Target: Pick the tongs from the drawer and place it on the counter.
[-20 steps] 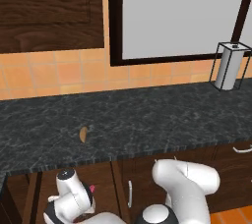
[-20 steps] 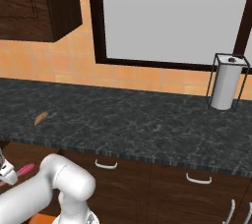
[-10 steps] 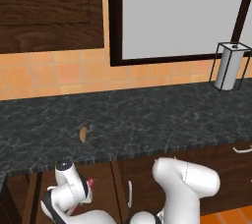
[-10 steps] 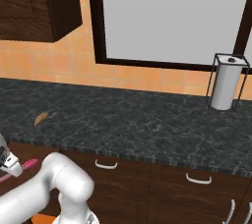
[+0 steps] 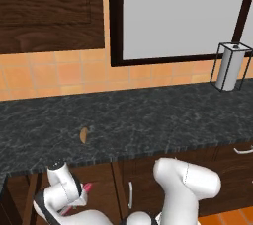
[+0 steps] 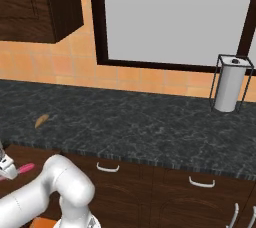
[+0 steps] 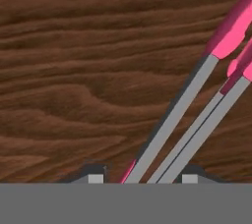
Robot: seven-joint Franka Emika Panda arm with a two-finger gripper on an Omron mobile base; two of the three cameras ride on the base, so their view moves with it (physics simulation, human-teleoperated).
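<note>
We see the bench point(image 5: 148, 115) bare of the tongs point(image 7: 197, 115), so placing is left. Below its front edge, over the drawer point(image 7: 74, 70), our jaws pinch the tongs; the pickup looks done, we judge.

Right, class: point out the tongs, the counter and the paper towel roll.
tongs point(image 7: 182, 105), hand view, grey middle arm.
counter point(image 5: 158, 115), left base view, bare stone top.
paper towel roll point(image 6: 227, 87), right base view, white side.
</note>
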